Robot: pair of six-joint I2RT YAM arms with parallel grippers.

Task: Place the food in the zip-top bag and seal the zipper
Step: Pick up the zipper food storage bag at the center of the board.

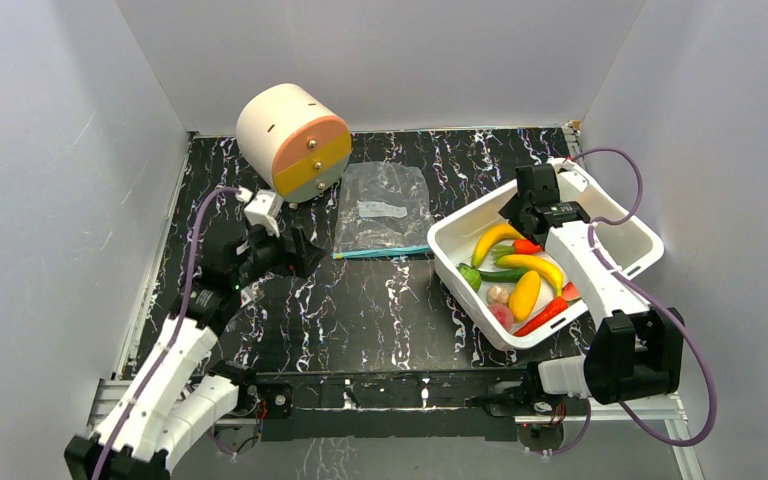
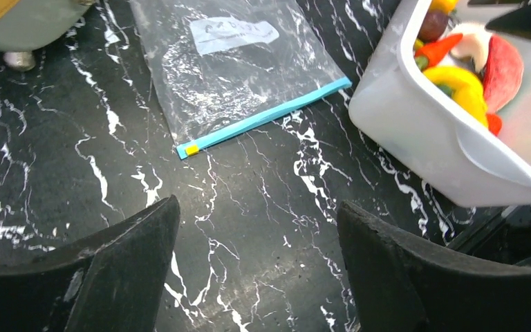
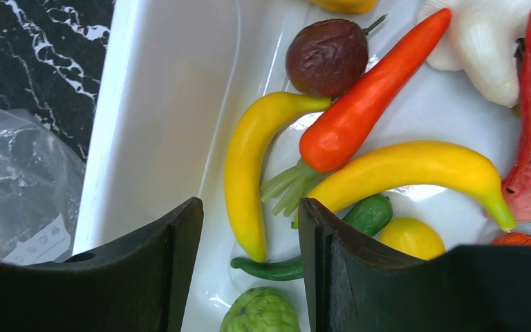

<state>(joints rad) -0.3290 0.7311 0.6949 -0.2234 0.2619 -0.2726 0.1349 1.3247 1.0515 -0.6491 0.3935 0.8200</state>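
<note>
Marbled table [image 1: 360, 300]: above the food in the tub [image 3: 159, 104] the right gripper [image 3: 249, 207] hovers part open and empty. Away to the tub's left, the left gripper [image 2: 257, 207] hangs open.

You see the zip-top bag [image 1: 384, 200] flat on the table [image 1: 360, 310], its zipper [image 1: 380, 252] along the near edge. Behind and left lies a round container [image 1: 292, 142]; right of the bag, a tub [image 1: 628, 240] holds the toy fruits and vegetables [image 1: 532, 266].
</note>
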